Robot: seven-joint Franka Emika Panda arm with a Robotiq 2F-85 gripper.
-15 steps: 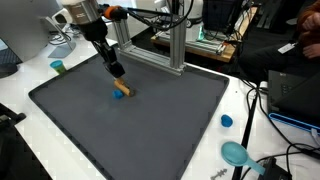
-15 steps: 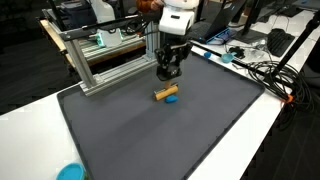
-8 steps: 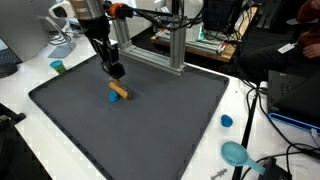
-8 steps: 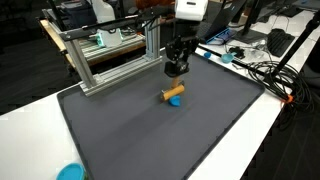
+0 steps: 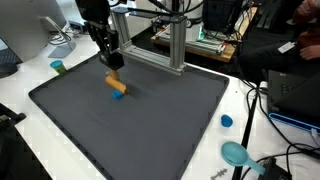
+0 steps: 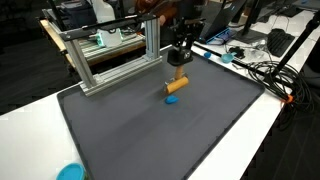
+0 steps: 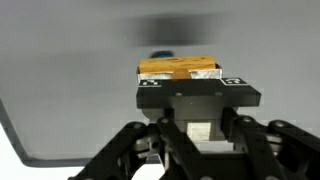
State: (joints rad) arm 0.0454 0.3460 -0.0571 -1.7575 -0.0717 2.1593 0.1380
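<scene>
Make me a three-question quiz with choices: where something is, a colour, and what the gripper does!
1. Where is the wooden roller? A. on the white table B. in the gripper, above the grey mat C. on the metal frame
2. What colour is the little disc on the mat? A. blue B. red C. yellow
3. How is the gripper? A. wide open B. out of sight C. shut on the roller
Answers: 1 B, the roller sits between the fingers; 2 A, blue in both exterior views; 3 C, the fingers clamp its sides.
</scene>
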